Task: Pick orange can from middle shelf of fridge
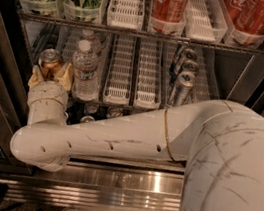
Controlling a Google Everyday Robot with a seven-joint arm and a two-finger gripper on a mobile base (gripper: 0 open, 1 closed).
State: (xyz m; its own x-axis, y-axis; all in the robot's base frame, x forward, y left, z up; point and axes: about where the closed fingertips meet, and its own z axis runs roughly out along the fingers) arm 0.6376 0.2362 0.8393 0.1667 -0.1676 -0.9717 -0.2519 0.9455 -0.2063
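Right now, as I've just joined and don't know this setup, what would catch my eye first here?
A big white robot arm sweeps across the foreground and reaches into the fridge. Its gripper is at the left end of the middle shelf, still open around the orange can, next to a clear water bottle. On the rack above, the red cola cans stand out.
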